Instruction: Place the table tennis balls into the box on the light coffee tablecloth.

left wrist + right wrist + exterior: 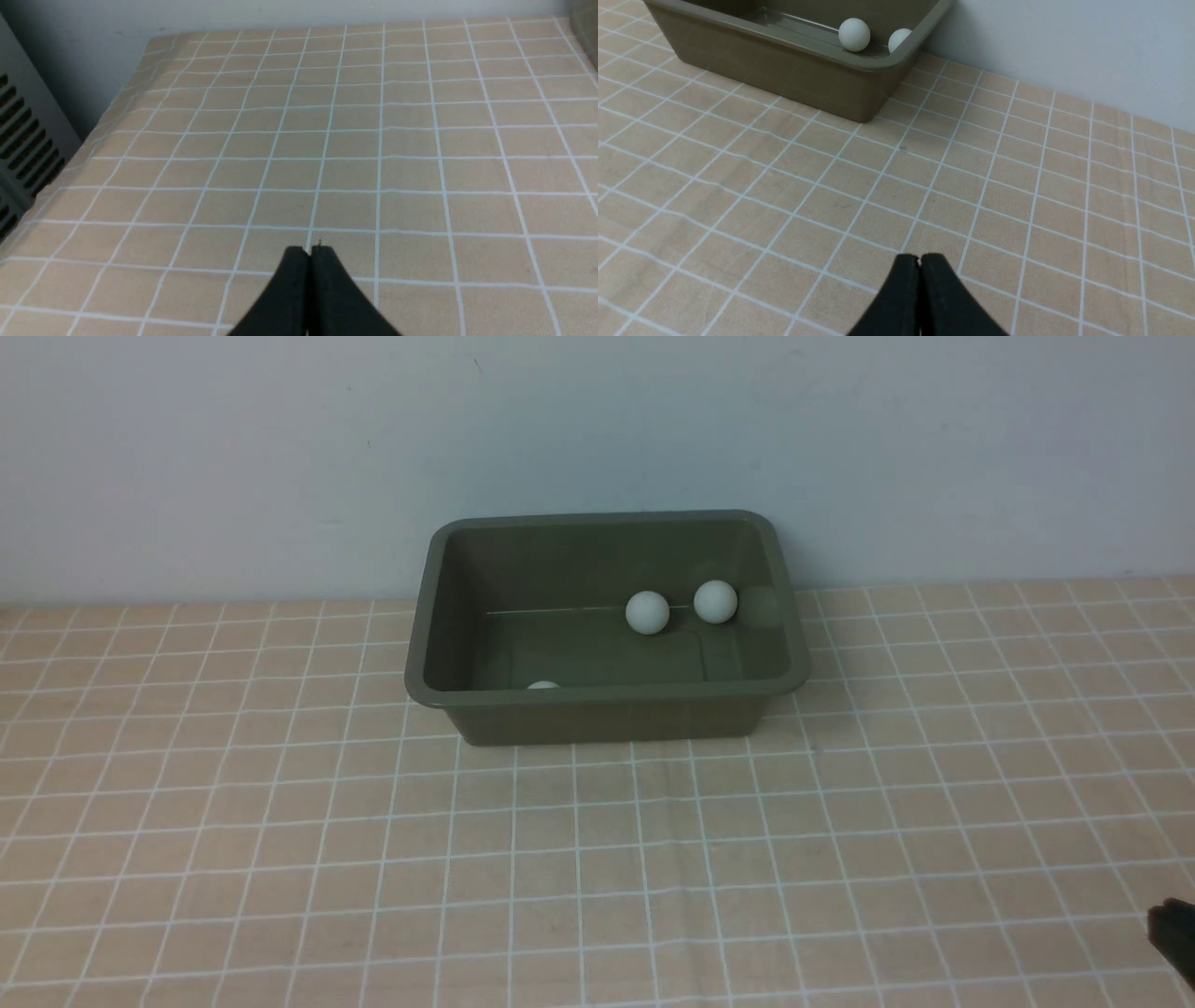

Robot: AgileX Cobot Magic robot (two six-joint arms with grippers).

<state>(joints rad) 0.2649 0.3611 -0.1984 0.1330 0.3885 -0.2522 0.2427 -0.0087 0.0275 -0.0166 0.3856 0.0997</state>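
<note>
The olive-green box stands at the back middle of the light coffee tablecloth, against the wall. Inside it lie three white table tennis balls: one near the middle, one to its right, and one mostly hidden behind the front wall. Two balls and the box also show in the right wrist view. My right gripper is shut and empty over bare cloth; its black tip peeks in at the front right. My left gripper is shut, empty, above bare cloth.
A pale wall rises right behind the box. A grey vented panel stands beyond the cloth's edge in the left wrist view.
</note>
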